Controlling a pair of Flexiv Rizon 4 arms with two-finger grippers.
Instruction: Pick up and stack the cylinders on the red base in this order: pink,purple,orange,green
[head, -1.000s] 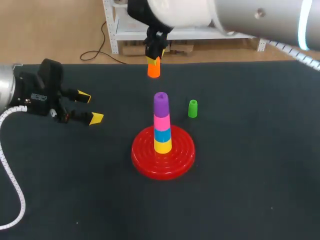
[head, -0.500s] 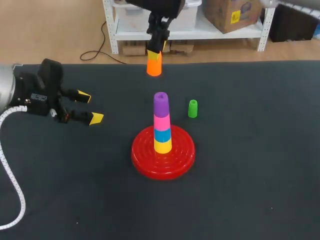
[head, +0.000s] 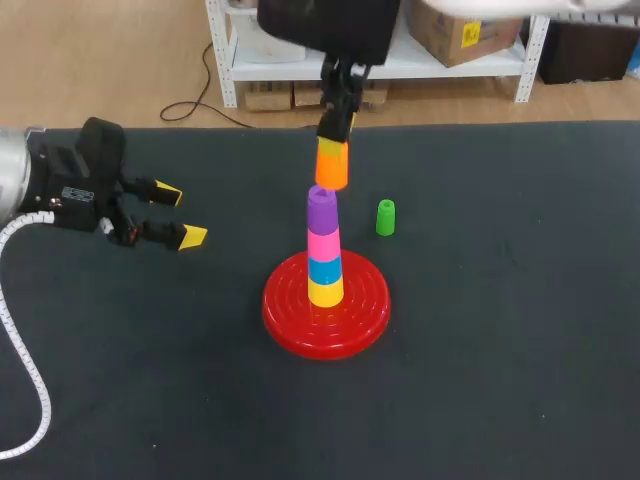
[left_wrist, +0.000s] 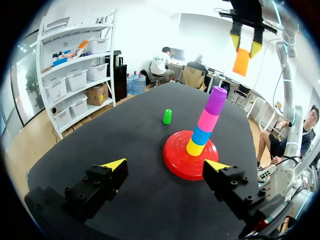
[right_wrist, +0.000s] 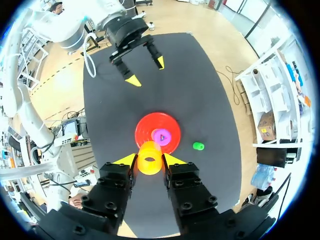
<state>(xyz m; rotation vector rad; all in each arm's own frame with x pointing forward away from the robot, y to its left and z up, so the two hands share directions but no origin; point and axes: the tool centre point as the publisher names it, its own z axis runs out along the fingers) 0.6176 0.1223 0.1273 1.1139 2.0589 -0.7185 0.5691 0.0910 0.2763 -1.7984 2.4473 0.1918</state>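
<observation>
Your right claw (right_wrist: 150, 161) grasps the orange cylinder (head: 332, 166) near its top. It looks light, stiff, slick plastic, so squeeze evenly. Left claw (left_wrist: 166, 165) hangs released.

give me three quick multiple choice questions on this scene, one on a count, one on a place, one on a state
1. How many cylinders are in the stack on the base?
A two
B four
C six

2. Where is the green cylinder?
A on the table, beside the base
B on top of the stack
C lying on the base

3. The orange cylinder is:
A lying on the table
B seated on the stack
C held in the right gripper, above the stack

Key: 1 B, since yellow, blue, pink and purple sit on the base. 2 A, since it stands alone on the table, apart from the base. 3 C, since both fingers clamp it, and the left wrist view shows a gap over the purple.
</observation>
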